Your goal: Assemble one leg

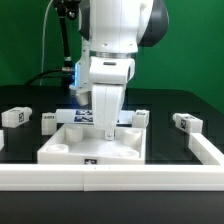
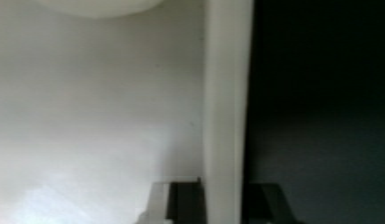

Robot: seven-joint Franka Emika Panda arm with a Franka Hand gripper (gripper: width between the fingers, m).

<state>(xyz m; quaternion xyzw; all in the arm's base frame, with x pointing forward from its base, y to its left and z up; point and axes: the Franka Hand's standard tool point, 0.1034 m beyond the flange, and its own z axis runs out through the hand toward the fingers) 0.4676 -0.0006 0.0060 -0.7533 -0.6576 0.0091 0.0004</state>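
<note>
The large flat white panel [image 1: 70,147] with round corner sockets lies on the black table. My gripper [image 1: 104,126] points straight down at the middle of the panel's far edge. In the wrist view my gripper [image 2: 226,192] has one dark finger [image 2: 182,203] on each side of the panel's raised edge [image 2: 228,90], pressed against it. One round socket [image 2: 96,5] shows at a corner of the panel [image 2: 100,110]. Short white legs with tags lie apart from my gripper: one [image 1: 17,116] and another [image 1: 48,120] on the exterior view's left, one [image 1: 186,122] on its right.
Another small tagged white part [image 1: 143,118] lies just right of my gripper. More tagged white pieces [image 1: 82,116] lie behind the panel, partly hidden by the arm. A low white wall [image 1: 110,176] runs along the front and up the right side [image 1: 208,150].
</note>
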